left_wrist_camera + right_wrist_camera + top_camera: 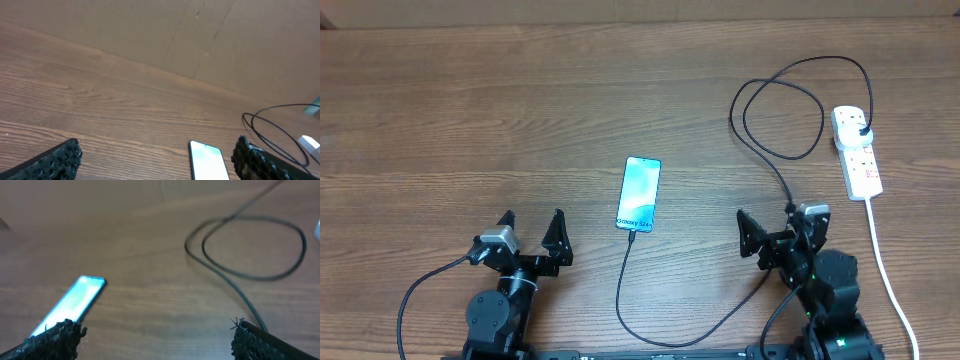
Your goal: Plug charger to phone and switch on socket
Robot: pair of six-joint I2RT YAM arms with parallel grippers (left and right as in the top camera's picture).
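Left pincer (532, 222) stands wide open above the counter (470, 100), its two black fingers spread apart and holding nothing. Right pincer (768, 225) is spread just as wide and is also empty.

Ahead of the left pincer and off to its right, the phone (639, 193) lies flat, screen up and lit light blue, with its lettered end towards the pincers. From the right pincer it sits ahead and to the left, so it lies roughly between the two.

From the phone's near end, where its tip meets the edge, the charger (620, 285) runs back between the pincers. It then sweeps across beneath the right pincer and goes on ahead of it into a wide double loop.

Ahead of the right pincer and to its right lies the socket (857, 150), with the white plug (863, 130) seated in its far outlet. Its white cord (885, 270) trails back past the right pincer's right side. I cannot tell how the switches are set.
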